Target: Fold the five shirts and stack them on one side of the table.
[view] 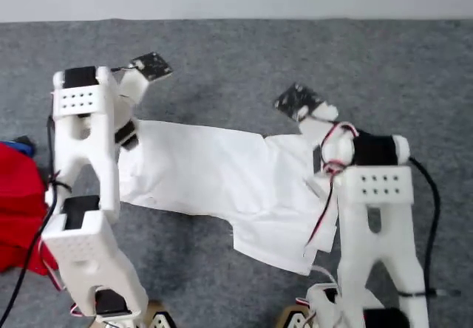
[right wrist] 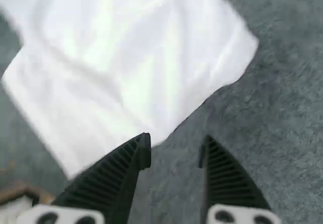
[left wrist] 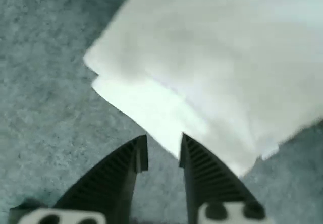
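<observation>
The white shirt [view: 222, 173] lies spread on the grey worktop [view: 222, 55]. The left jaws stand apart just off one layered edge of the shirt, the right jaws apart at its opposite corner, probably so both ends lift together. Red cloth [view: 18, 195] lies beside the shirt.

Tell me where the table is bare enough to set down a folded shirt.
Bare grey table runs beyond the white shirt, up to the far edge, and on the near side between the two arm bases. Crowded: the left edge, by the red cloth.
</observation>
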